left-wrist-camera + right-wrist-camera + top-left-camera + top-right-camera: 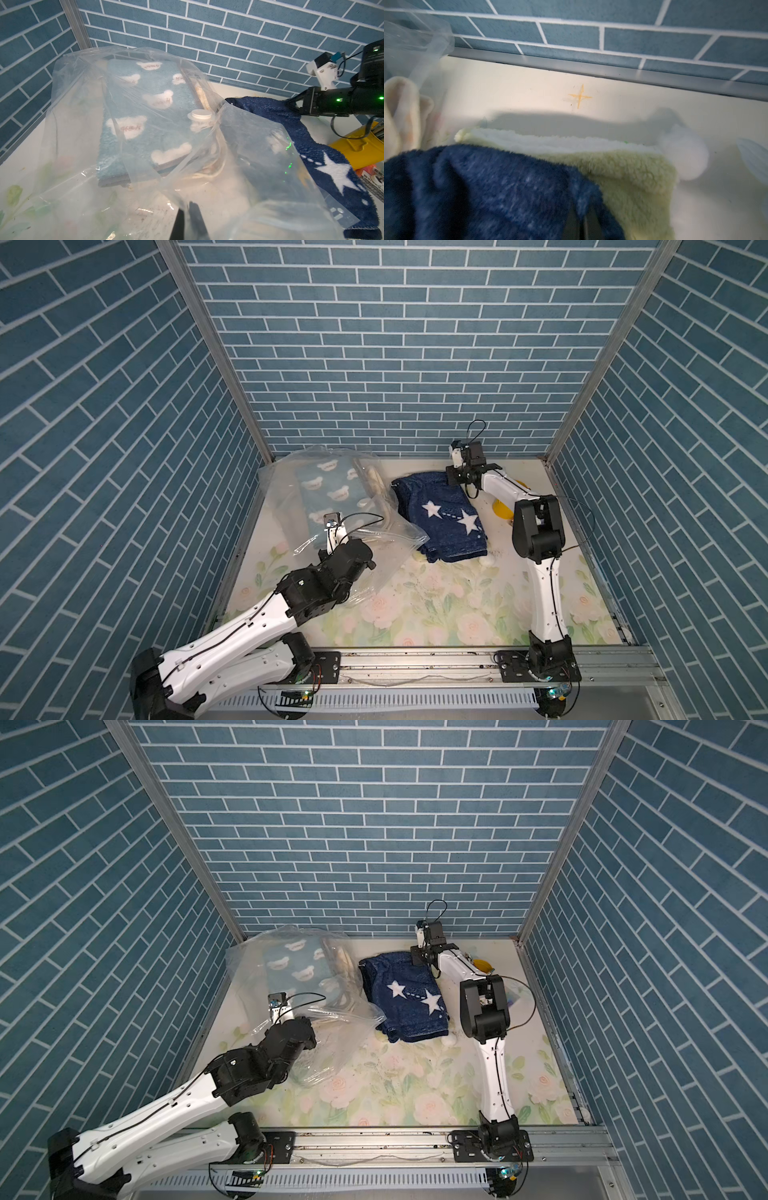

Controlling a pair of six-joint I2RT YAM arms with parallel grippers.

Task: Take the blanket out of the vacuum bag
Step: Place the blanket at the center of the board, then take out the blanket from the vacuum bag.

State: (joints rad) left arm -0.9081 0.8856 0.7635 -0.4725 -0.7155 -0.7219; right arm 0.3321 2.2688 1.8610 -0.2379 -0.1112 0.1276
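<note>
At the far left of the floral tabletop (436,610) I see the vacuum bag (399,536), clear and crinkled, with its round white valve cap (200,115) facing up. A light blue bear-print blanket (332,489) lies folded inside it, and some cream fabric (374,483) sits beside that under the same film. My left gripper (188,222) is at the bag's near edge, jaws pinched together on the plastic, which stands up off the table there.

Just right of the bag, the navy star blanket (440,514) lies outside it on the table. In the left wrist view a flap of the bag overlaps its edge. My right gripper (454,480) sits on that blanket's far right corner, jaws closed on the navy pile. In the right wrist view the fabric is bunched over the fingers (572,224), and a pale green fleece (633,176) lies under it. A yellow object (503,510) stands just right of the blanket, partly hidden by the right arm.
</note>
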